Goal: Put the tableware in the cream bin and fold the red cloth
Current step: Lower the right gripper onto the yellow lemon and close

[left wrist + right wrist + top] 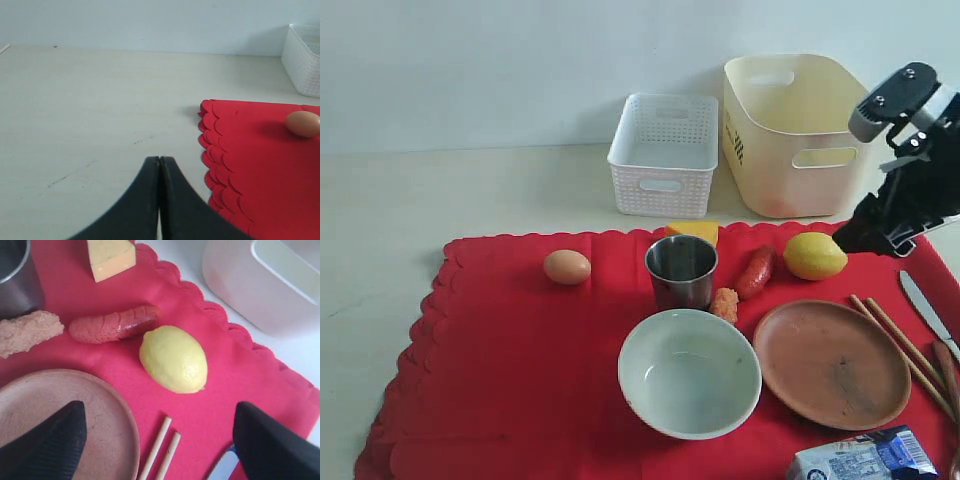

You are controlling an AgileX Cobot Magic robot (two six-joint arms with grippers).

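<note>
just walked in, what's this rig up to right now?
Nothing is in hand yet. The right gripper hovers open over the right side of the red cloth, its fingers spread above the chopsticks, near the lemon and plate. The left gripper is shut over bare table, beside the cloth's scalloped edge. The bowl, steel cup, plate, chopsticks and knife all lie on the cloth. The cream bin behind shows no tableware inside.

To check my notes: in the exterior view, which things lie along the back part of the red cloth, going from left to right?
egg → steel cup → sausage → lemon
</note>
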